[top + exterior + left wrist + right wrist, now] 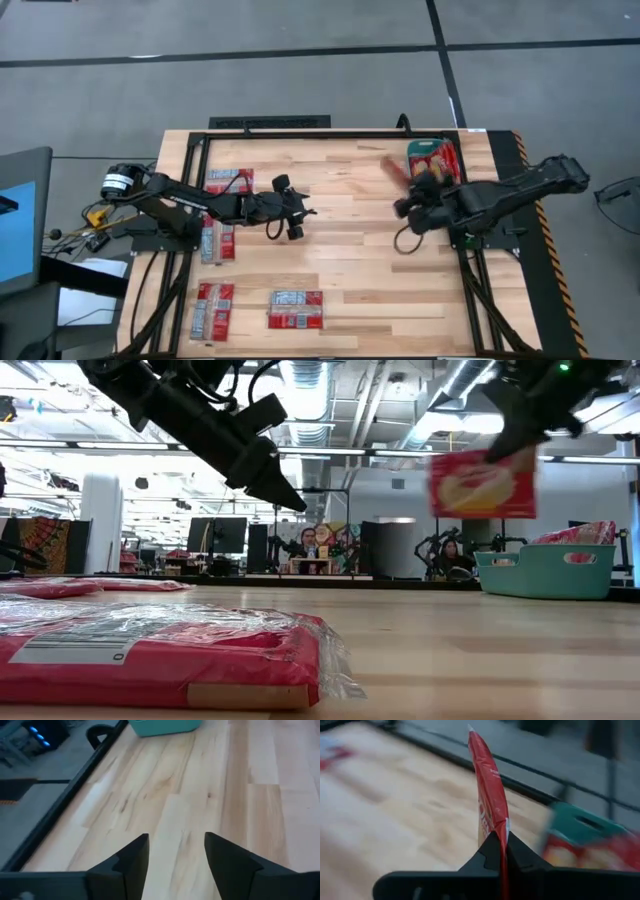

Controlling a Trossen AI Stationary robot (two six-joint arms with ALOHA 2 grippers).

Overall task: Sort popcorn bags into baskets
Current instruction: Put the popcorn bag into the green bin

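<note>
My right gripper (pixel 410 180) is shut on a red popcorn bag (pixel 482 483) with a yellowish picture, held in the air just left of the teal basket (pixel 432 158). The basket stands at the table's far right and holds other red bags (pixel 585 855). My left gripper (pixel 175 850) hovers open and empty over the table's middle (pixel 305 208). Several more popcorn bags lie flat on the left half: one at the far left (pixel 228 181), one under the left arm (pixel 216 240), and two near the front edge (pixel 214 308) (pixel 296 309). My right gripper pinches the bag's upper edge (pixel 501 827) between its two fingers, coming at it from above at a slant. The bag hangs below the fingers, lifted clear of the table, its picture face (pixel 480 488) upright toward the near side.
Black frame rails (pixel 200 135) run along the table's far and side edges. Bare wood (pixel 360 270) lies between the two arms and toward the front right. People sit at desks in the room behind the table (pixel 310 550).
</note>
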